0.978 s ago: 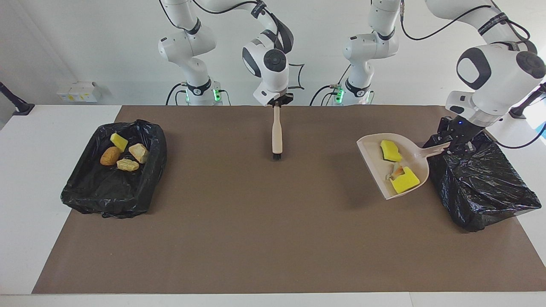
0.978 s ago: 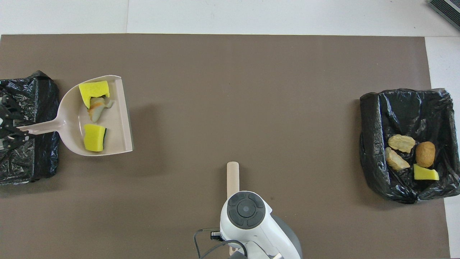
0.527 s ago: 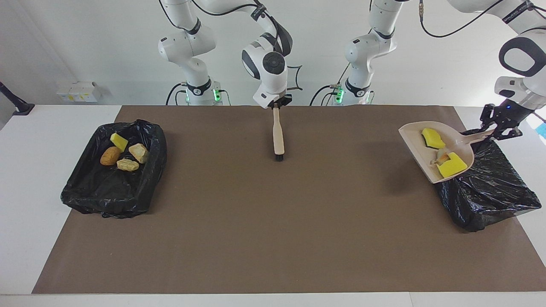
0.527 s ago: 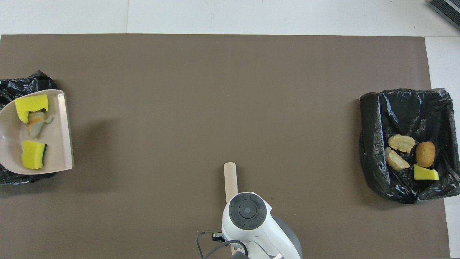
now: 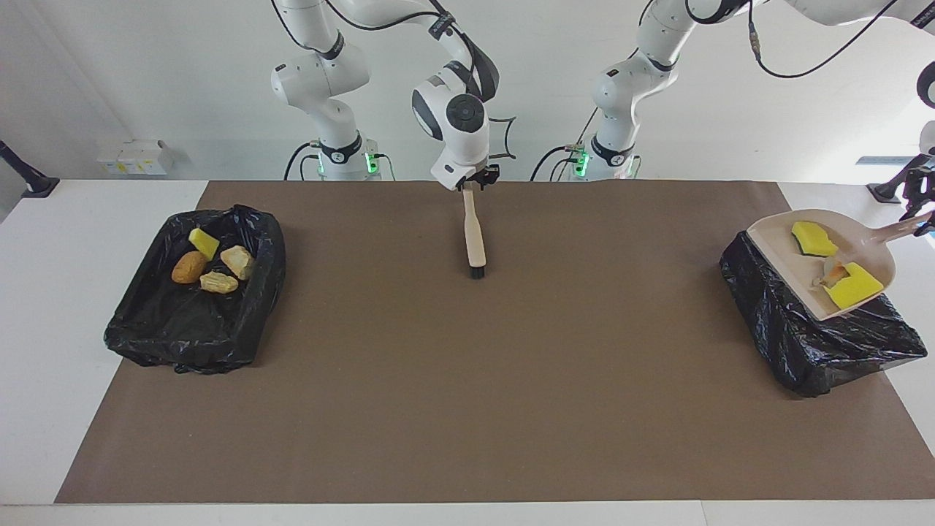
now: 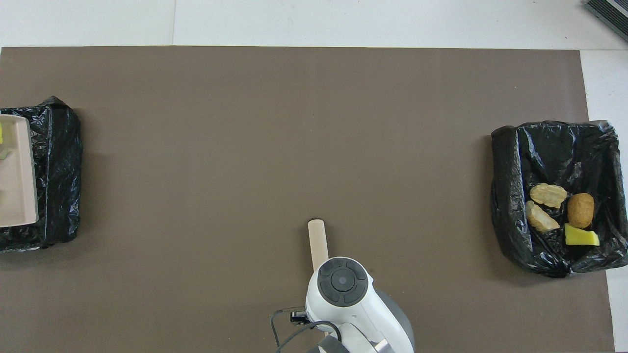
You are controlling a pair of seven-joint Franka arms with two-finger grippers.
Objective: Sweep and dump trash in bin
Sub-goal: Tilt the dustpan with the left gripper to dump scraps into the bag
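Note:
My left gripper point(image 5: 922, 218) is shut on the handle of the beige dustpan point(image 5: 781, 245), which it holds tilted over the black-lined bin point(image 5: 818, 343) at the left arm's end of the table. In the pan lie two yellow sponge chunks point(image 5: 812, 238) point(image 5: 851, 286) and a tan scrap point(image 5: 831, 272). The overhead view catches only the pan's edge point(image 6: 17, 186). My right gripper point(image 5: 471, 183) is at the top of the beige brush point(image 5: 475, 234), whose bristle end rests on the brown mat. From overhead the wrist hides the gripper, and the brush point(image 6: 318, 240) pokes out past it.
A second black-lined bin point(image 5: 197, 321) point(image 6: 505, 162) at the right arm's end holds several scraps: a yellow chunk point(image 5: 203, 242), an orange-brown lump point(image 5: 189, 267) and tan pieces point(image 5: 237, 261). The brown mat point(image 5: 467, 394) covers the table's middle.
My left arm has lifted the loaded dustpan from beside the bin and carried it over the bin, toward the table's end. The brush has stayed in place under the right gripper.

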